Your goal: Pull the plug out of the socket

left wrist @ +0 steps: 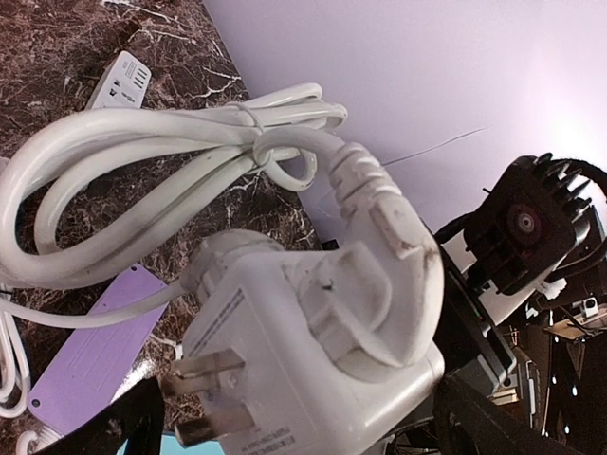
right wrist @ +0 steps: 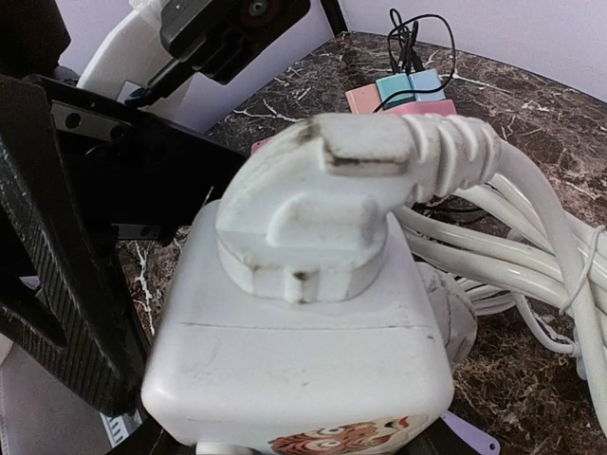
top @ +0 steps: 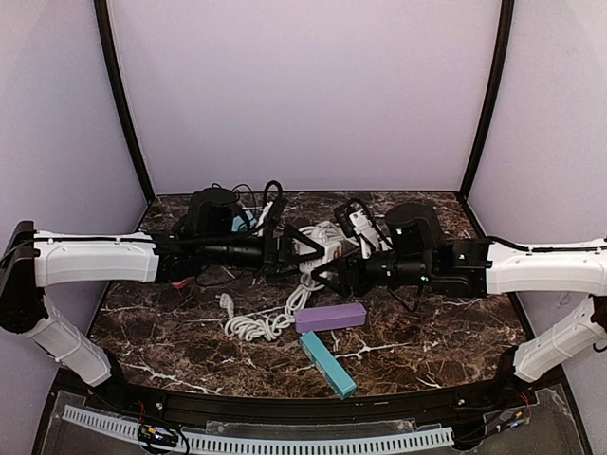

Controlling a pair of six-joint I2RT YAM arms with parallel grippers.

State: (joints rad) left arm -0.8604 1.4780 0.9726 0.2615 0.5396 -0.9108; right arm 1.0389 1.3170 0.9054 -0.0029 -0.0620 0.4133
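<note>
Right gripper is clamped across the white socket block (right wrist: pixel 303 370), with one ribbed finger (right wrist: pixel 66 284) of the left gripper at its side. Block is held up off the table (top: pixel 427 332), mid-workspace, between the two arms. Plug (right wrist: pixel 322 190) is fully seated in the block's face, its cord running into the tied white cable bundle (left wrist: pixel 142 142). Left gripper sits just beside the block, nose to nose with the right. Can't tell if its fingers are spread or closed.

My read: socket braced, plug not yet gripped. Next, left claw closes on the plug head, not the cord, then pulls straight out along the pins. Risk: slip on the rounded head, or the block twists.

Purple box (top: pixel 330 317) and teal box (top: pixel 328 364) lie on the table nearer the bases.
</note>
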